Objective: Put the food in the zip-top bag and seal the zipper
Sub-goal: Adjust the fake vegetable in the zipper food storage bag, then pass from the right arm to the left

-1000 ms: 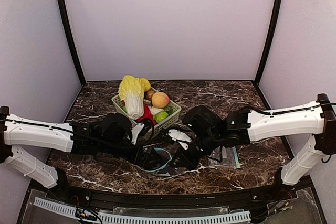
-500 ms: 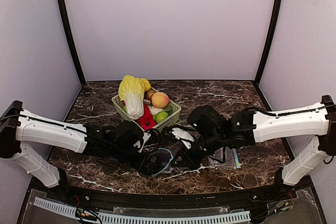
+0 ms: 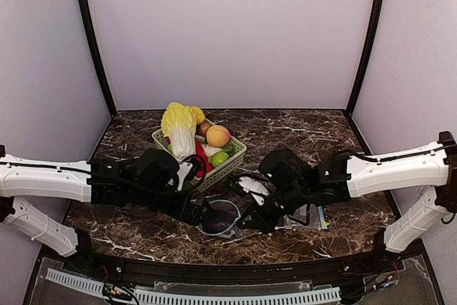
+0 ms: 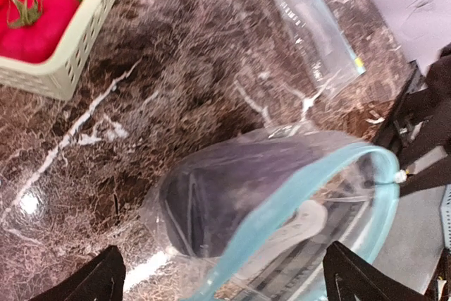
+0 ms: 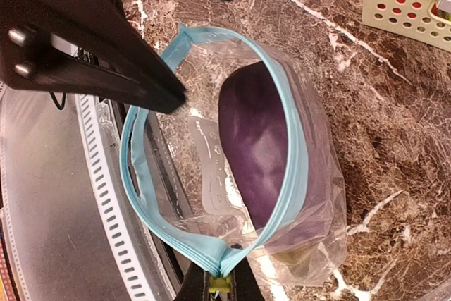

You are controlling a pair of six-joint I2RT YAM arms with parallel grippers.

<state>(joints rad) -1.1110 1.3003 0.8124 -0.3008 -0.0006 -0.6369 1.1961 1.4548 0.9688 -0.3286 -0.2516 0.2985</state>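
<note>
One spare bag [image 4: 313, 29] beside zip-top bag [image 3: 220, 218]; basket [image 3: 230, 163] behind

The tabletop [image 3: 300, 130] is dark brown marble veined with white. The zip-top bag [image 5: 211, 174] is clear with a light blue zipper [image 5: 285, 146], and the eggplant [image 5: 254, 139] showing through it is dark purple. The basket [image 3: 232, 158] is pale cream, the peach [image 3: 218, 136] orange-yellow, the small fruit [image 3: 219, 158] green, the cabbage [image 3: 180, 130] yellow-white, the peppers [image 4: 32, 22] red.

No words or numbers can be read anywhere. The flat bag [image 4: 313, 29] on the table [image 4: 176, 54] may have faint marks, but they are too blurry.
</note>
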